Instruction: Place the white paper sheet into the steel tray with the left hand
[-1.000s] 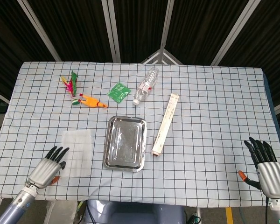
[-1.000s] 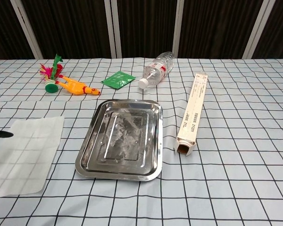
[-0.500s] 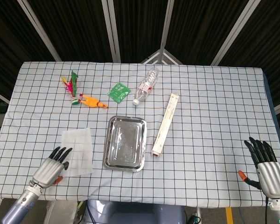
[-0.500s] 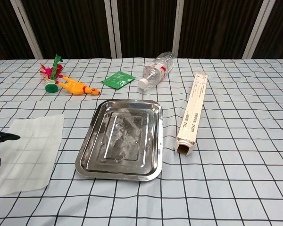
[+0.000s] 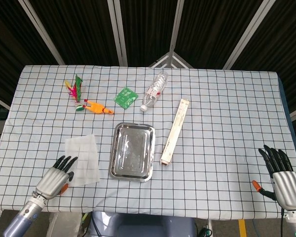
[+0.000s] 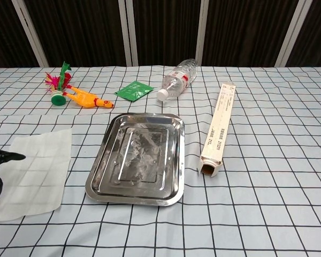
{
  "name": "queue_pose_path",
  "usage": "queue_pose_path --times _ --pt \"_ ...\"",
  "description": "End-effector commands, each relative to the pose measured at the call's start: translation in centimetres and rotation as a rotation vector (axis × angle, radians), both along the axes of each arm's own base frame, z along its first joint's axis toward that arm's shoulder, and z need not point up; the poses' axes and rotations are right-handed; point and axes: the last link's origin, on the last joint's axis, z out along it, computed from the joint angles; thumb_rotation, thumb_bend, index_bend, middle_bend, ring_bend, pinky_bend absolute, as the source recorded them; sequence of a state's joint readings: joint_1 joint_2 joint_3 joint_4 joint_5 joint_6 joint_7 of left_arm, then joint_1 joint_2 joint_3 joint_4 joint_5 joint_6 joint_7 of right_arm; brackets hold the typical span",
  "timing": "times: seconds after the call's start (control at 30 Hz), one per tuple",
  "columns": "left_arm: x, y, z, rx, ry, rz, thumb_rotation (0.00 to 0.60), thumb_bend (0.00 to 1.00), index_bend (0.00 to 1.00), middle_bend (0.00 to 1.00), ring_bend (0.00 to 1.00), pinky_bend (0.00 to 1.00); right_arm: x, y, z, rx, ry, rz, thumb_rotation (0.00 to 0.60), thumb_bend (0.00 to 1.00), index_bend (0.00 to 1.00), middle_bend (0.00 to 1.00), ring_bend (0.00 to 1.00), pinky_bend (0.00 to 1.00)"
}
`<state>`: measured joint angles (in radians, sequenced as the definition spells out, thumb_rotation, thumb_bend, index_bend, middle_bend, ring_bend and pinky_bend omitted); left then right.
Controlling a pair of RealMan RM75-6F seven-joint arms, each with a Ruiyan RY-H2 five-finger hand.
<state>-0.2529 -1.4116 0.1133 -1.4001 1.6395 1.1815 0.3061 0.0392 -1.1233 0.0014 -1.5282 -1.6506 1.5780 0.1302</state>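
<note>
- sheet: thin white, kinda see-through so the table's black grid shows through it. Lies flat near the front left edge, just left of the tray, not touching it.
- tray: shiny steel rectangle with rounded corners, sitting flat mid-table, long side running front to back, nothing in it.

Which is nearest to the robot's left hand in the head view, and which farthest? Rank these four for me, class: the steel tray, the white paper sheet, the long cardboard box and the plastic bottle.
Measured from the left hand:
1. White paper sheet, right beside the fingertips.
2. Steel tray, further right, mid-table.
3. Long cardboard box, just right of the tray.
4. Plastic bottle, lying towards the table's far side.
</note>
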Motion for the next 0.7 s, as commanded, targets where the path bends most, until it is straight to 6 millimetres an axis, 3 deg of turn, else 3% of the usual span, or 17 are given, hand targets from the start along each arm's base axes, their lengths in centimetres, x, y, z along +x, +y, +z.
queue_pose_path --times 0.03,0.6,0.67,0.7 --pt "0.0 0.1 0.0 0.002 -0.004 0.004 0.600 0.41 0.53 0.00 0.00 0.00 0.0 0.0 0.0 0.000 0.000 -0.001 0.600 0.29 0.00 0.00 0.00 0.00" --pt "0.3 0.6 0.4 0.025 -0.026 -0.003 0.600 0.48 0.59 0.00 0.00 0.00 0.0 0.0 0.0 0.001 -0.006 -0.002 0.600 0.29 0.00 0.00 0.00 0.00" --pt "0.5 0.9 0.8 0.039 -0.026 -0.010 0.600 0.48 0.59 0.00 0.00 0.00 0.0 0.0 0.1 0.000 -0.007 -0.002 0.600 0.29 0.00 0.00 0.00 0.00" --pt "1.3 2.0 1.7 0.083 -0.037 -0.049 0.600 0.48 0.59 0.00 0.00 0.00 0.0 0.0 0.1 -0.001 -0.008 -0.002 0.600 0.29 0.00 0.00 0.00 0.00"
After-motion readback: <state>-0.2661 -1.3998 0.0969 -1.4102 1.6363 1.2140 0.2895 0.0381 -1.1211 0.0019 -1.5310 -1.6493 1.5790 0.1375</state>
